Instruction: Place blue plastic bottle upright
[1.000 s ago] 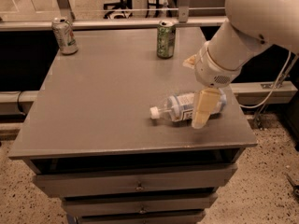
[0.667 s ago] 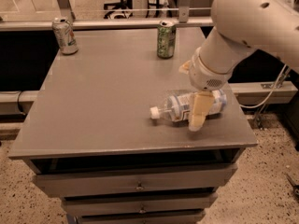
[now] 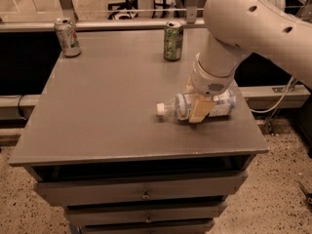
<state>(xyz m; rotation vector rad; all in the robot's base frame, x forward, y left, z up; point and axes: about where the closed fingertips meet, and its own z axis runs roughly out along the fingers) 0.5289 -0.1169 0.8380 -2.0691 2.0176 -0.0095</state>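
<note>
In the camera view, the blue plastic bottle (image 3: 220, 104) lies on its side on the grey surface (image 3: 107, 106), in front of the green can (image 3: 173, 41) and slightly to its right, with its white cap (image 3: 161, 109) pointing left. The gripper (image 3: 195, 106) hangs over the bottle's middle. Its fingers (image 3: 200, 110) are apart and straddle the body, the tan near one crossing in front of the label. A white-and-red can (image 3: 67, 37) stands far left of the green can.

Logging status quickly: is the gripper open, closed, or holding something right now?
Gripper: down at the middle of the blue plastic bottle lying on the table; open or closed cannot be told.
</note>
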